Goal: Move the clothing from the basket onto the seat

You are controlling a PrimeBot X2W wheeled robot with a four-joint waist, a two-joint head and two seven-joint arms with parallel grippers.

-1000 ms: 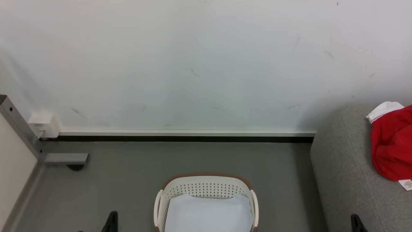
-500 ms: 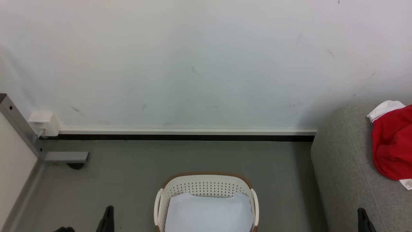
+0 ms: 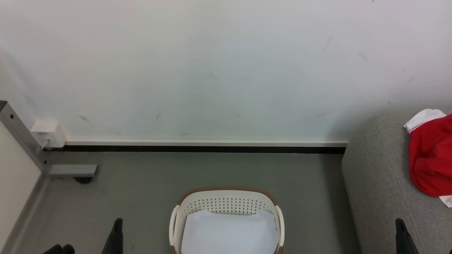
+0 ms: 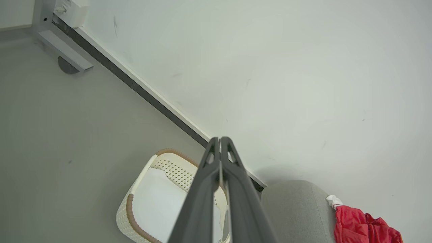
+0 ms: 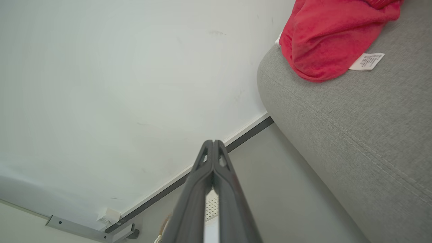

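Both left gripper (image 4: 220, 139) and right gripper (image 5: 213, 141) pressed together, empty; basket (image 3: 226, 203) holding white sheet (image 3: 227, 231) on grey floor (image 3: 159, 183) by scuffed white wall (image 3: 212, 70), near seat (image 3: 378, 176) bearing clothing (image 3: 430, 158)

Frame edges crop basket (image 3: 226, 204) and clothing (image 3: 431, 158)

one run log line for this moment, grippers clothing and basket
left gripper: shut, empty | right gripper: shut, empty | clothing: on seat | basket: holds white sheet
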